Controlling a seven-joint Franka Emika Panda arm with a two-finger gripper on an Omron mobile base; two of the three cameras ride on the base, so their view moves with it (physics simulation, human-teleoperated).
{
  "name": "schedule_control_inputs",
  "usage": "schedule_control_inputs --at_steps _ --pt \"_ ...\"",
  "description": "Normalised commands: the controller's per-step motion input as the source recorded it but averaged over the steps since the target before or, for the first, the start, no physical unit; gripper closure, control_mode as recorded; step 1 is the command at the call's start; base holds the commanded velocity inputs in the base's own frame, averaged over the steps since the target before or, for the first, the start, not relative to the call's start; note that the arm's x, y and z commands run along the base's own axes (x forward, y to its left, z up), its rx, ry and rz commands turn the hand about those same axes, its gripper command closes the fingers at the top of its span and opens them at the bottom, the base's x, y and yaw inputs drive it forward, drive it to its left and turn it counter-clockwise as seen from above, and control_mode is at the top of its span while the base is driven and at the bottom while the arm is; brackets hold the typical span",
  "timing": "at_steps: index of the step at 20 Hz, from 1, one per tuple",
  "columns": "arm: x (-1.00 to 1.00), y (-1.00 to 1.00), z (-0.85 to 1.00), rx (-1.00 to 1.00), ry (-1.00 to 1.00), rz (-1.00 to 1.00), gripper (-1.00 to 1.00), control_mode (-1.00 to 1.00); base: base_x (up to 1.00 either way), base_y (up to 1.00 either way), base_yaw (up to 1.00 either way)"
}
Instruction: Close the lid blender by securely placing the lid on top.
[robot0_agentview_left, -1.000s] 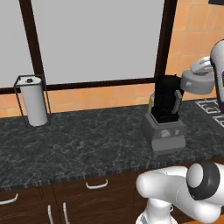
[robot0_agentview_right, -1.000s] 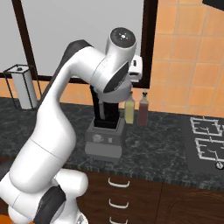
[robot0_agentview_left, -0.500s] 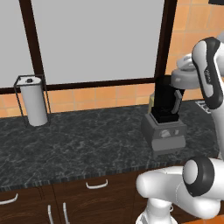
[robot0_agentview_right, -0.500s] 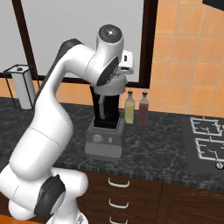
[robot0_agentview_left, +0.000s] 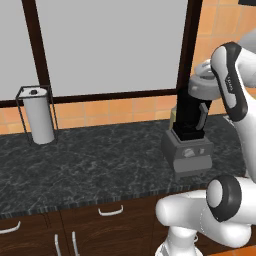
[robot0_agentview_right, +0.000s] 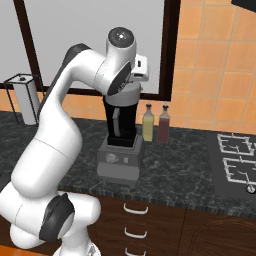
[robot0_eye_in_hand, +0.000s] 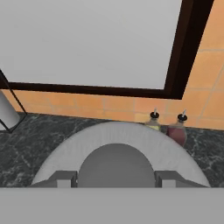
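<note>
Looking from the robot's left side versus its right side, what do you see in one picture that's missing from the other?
From the left side: upright cabinet door handles below the counter.

From the right side: two bottles, one yellowish and one dark red, beside the blender, plus a stove at the far right.

Both share the blender on the dark counter, the grey lid at its top, the window, and the white arm.

Paper roll in wire holder, far left; two bottles, maybe oil, by hob.
</note>
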Motion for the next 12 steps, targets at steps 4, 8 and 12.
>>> schedule_control_inputs --at_steps 4,8,12 --pt "0.23 0.18 0.28 0.0 0.0 0.0 1.0 -1.0 0.0 0.0 0.0" --pt "0.3 0.15 0.21 0.0 0.0 -0.01 1.0 -1.0 0.0 0.0 0.0" --pt "0.35 0.01 0.1 0.0 -0.01 0.0 1.0 -1.0 0.0 0.0 0.0"
